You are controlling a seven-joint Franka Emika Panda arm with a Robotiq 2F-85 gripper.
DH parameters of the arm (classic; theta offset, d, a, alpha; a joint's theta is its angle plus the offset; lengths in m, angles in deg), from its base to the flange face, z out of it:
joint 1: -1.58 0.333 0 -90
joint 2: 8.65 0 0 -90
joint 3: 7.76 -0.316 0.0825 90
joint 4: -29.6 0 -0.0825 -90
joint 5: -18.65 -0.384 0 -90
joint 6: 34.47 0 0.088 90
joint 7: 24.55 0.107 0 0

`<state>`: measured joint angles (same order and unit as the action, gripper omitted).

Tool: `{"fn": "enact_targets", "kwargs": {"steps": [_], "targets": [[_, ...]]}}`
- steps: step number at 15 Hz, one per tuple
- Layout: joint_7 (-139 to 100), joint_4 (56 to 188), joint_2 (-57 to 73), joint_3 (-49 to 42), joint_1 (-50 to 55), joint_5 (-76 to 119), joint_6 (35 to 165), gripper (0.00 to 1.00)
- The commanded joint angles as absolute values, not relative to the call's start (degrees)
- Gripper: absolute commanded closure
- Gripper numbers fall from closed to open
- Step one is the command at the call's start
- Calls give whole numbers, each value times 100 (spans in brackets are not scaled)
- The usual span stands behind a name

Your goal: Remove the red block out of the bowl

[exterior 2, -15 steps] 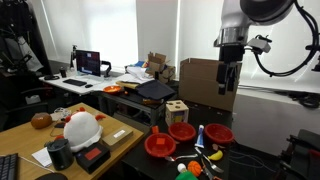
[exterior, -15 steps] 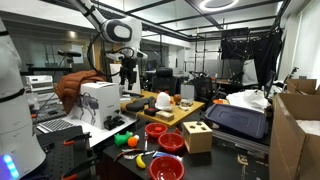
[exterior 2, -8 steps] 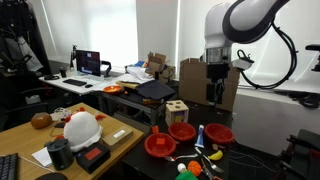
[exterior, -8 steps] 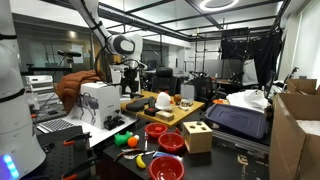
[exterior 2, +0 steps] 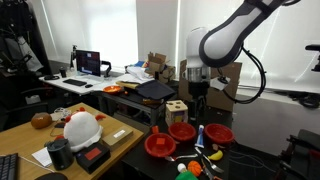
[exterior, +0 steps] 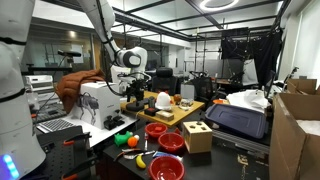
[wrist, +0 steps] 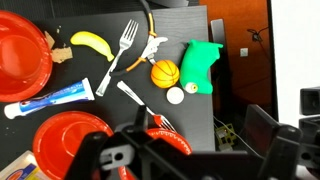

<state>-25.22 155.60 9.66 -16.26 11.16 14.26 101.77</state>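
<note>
Since a second ago the arm has swung lower and toward the bowls. The end effector (exterior 2: pixel 198 104) hangs above the far side of the dark worktop (exterior 2: pixel 255 150), touching nothing. In the wrist view its fingers (wrist: pixel 98 150) look blurred but stand apart, with nothing between them.

Partly hidden behind it in that view is the rim of a red bowl (wrist: pixel 172 146). A second bowl (wrist: pixel 62 138) sits to the left of that, and a third bowl (wrist: pixel 20 50) lies farther off at the left edge. The red block can be picked out in the exterior views, inside a red bowl; it is small, and red against red.

Beyond the bowls the wrist view shows a tube (wrist: pixel 50 98), two forks (wrist: pixel 117 58), a banana (wrist: pixel 92 42), an orange ball (wrist: pixel 165 72) with a white ball (wrist: pixel 176 95) just beside it, and a green piece (wrist: pixel 203 65). In an exterior view a wooden box (exterior 2: pixel 176 109) stands near the bowls, left of the end effector.
</note>
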Motion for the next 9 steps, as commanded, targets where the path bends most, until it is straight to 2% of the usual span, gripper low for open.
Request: {"fn": "enact_targets", "kwargs": {"steps": [1,9], "targets": [[-2336,14935,1639,-1629,1297,1667,10337,0],[-2303,13127,3127,-1054,1287,2526,10322,0]]}}
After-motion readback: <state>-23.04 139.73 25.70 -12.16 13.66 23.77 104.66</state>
